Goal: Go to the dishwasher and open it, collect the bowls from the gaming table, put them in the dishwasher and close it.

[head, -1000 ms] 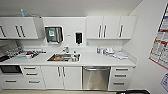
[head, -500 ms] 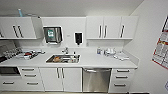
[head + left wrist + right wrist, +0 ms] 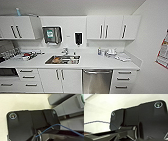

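Note:
The dishwasher is the stainless-steel front under the white counter, right of the sink cabinet doors, with a long bar handle across its top. Its door is closed. It stands straight ahead in the head view, slightly right of centre. The gaming table and the bowls are out of view. The wrist views show the robot's dark plate over pale floor and wall.
A steel sink is set in the counter. White drawers flank the dishwasher's right side; more drawers sit left. A dish rack stands on the left counter. A white wall with a poster closes the right side.
The whole kitchen front has grown a little larger and shifted in the head view, so the camera has come closer. Nothing in the kitchen itself has moved.

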You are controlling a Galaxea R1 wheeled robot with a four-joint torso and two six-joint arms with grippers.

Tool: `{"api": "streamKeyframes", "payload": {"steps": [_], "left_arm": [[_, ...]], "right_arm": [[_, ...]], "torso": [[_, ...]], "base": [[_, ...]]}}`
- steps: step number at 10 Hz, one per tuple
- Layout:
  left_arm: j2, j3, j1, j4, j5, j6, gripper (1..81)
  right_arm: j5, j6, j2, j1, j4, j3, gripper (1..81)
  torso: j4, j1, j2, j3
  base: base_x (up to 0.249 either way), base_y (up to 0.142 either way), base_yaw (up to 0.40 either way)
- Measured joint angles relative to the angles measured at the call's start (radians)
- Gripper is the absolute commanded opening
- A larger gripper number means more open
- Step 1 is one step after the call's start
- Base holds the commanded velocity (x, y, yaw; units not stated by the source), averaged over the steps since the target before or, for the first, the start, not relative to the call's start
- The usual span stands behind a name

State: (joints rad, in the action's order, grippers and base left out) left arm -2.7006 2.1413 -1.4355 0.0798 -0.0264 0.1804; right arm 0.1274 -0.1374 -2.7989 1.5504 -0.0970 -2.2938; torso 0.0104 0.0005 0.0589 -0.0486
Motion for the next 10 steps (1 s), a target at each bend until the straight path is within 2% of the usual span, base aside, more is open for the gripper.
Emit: {"api": "streamKeyframes", "payload": {"steps": [2,10], "left_arm": [[0.002,0.0,-0.002,0.0,0.0,0.0,81.1],[0.002,0.0,0.0,0.0,0.0,0.0,81.1]], "right_arm": [[-0.001,0.0,-0.001,0.001,0.0,0.0,81.1],[0.0,0.0,-0.003,-0.004,0.0,-0.002,81.1]], "torso": [[0.0,-0.001,0.0,0.0],[0.0,0.0,0.0,0.0]], "base": [[0.08,0.074,0.0],[0.086,0.0,0.0]]}}
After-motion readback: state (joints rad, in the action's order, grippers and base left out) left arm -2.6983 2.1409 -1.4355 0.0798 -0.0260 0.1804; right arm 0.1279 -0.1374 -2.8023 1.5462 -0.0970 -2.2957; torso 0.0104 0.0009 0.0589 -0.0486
